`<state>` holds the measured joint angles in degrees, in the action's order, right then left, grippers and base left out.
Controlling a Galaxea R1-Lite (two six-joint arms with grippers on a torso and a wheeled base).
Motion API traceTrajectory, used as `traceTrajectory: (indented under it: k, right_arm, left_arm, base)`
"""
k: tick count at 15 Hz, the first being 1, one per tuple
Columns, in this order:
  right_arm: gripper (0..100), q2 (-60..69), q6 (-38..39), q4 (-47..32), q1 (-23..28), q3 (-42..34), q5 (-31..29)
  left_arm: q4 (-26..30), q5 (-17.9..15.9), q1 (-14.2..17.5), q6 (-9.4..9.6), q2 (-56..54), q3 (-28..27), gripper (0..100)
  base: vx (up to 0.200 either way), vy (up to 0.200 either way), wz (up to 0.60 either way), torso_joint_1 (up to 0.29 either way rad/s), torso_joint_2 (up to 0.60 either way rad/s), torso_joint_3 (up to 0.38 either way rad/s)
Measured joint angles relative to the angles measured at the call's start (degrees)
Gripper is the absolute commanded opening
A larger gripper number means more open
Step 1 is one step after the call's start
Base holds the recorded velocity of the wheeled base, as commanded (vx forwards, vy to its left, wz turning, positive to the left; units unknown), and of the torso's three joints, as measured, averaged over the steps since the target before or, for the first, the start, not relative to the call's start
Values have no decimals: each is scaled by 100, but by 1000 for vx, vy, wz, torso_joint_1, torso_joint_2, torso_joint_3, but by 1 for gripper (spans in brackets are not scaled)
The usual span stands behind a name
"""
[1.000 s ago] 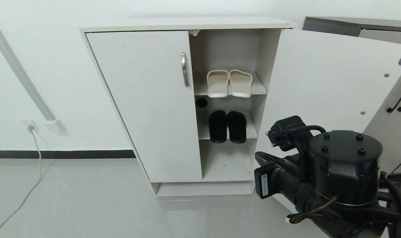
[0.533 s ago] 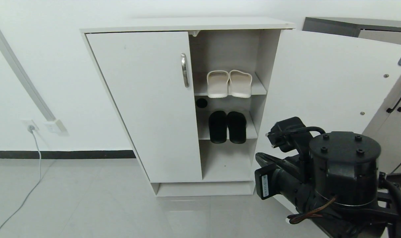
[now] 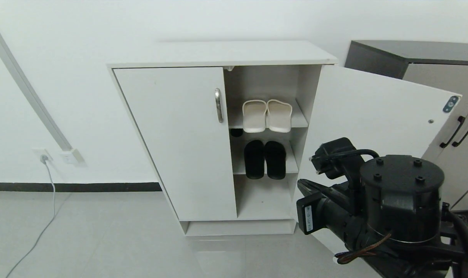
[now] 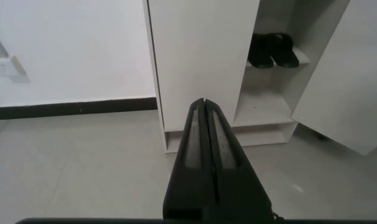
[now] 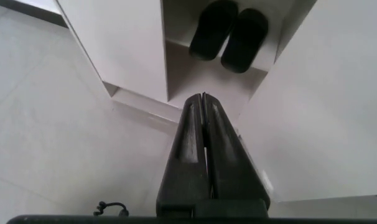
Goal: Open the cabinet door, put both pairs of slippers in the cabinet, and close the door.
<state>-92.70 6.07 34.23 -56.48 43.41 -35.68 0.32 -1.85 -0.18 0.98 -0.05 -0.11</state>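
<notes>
Well, on the head view I see the cabinet with its right door open, white slippers on the upper shelf, black slippers on the one below; left wrist view shows my left gripper pressed together over the floor, right wrist view my right gripper together too

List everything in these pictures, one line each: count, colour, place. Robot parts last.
cabinet: one, white, against the wall
shut door: one, white, cabinet's left half
open door: one, white, swung out on the right
handle: one, silver, on the shut door
pale slippers: one pair, off-white, upper shelf
black slippers: one pair, black, shelf below
second cabinet: one, grey, black handles, right of the white one
socket: one, white, low on the wall, cable plugged in
left tool: one, black, shut, above the floor
right tool: one, black, shut, near the open door
</notes>
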Motion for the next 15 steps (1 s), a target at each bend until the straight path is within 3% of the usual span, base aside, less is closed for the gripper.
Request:
traceTrajectory:
  k: [15]
  right_arm:
    - [0, 4, 0, 0, 0, -52, -1]
  left_arm:
    - [4, 2, 0, 0, 0, 1, 0]
  base:
    - [0, 0, 0, 169, -484, -323]
